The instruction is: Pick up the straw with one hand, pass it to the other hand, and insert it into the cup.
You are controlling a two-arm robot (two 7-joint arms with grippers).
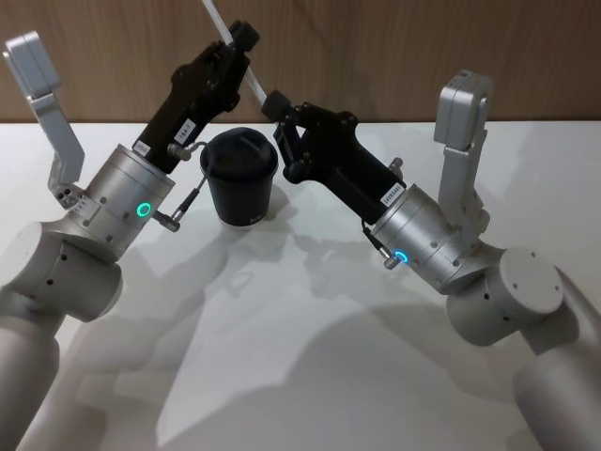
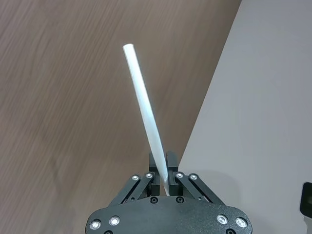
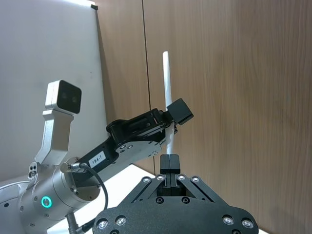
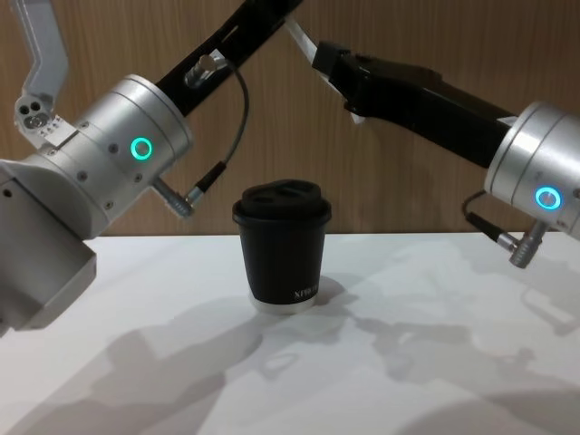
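Straw (image 2: 145,117) passing looks to be the step in hand, and both arms have met in the air to do it. Biggest in the room is the white table (image 1: 310,376), with a wooden wall (image 1: 423,47) at its far edge. Over it reach two arms. The left gripper (image 1: 237,45), on the wrist with the green-teal light, comes up from the near left, and its fingers are clamped on the straw partway along. The right gripper (image 1: 280,101), on the wrist with the blue light, comes in from the near right, and its fingers are pressed together on the straw's lower end, just beside the left one. Between the two wrists, toward the far middle of the table, the cup (image 4: 283,258) stands upright with its domed lid on. The straw hangs tilted above the cup and a little beyond it, its free end leaning up and to the far left, nowhere touching the lid. To my eye the next move calls for the right fingers to part and draw back, then for the left arm to bring the straw upright over the lid and lower it. I cannot make out the lid's opening from here. By count: one straw, one cup, two grippers.
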